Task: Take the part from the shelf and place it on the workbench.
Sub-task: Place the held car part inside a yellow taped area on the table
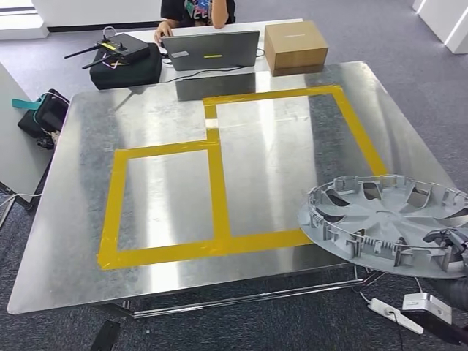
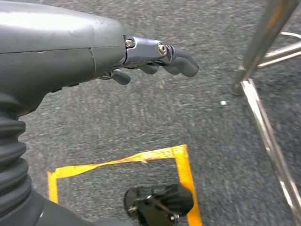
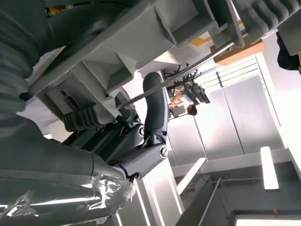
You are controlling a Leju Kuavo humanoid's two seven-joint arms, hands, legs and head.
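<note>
Glaring in pale vertical streaks across the middle of the metal tabletop (image 1: 165,117) under bright, even overhead lighting, and mirroring the laptop (image 1: 212,50) at the far edge as a dark patch. Casting only soft, faint shadows. Staying sharp across the head view, with slight bowing of straight lines toward the picture's edges. Smearing the grey carpet (image 2: 220,155) in the left wrist view, with motion blur also softening the yellow floor tape (image 2: 183,165). Blowing out to white around a ceiling light strip (image 3: 269,167) in the right wrist view, leaving the right hand (image 3: 149,141) dark, backlit and slightly soft.
</note>
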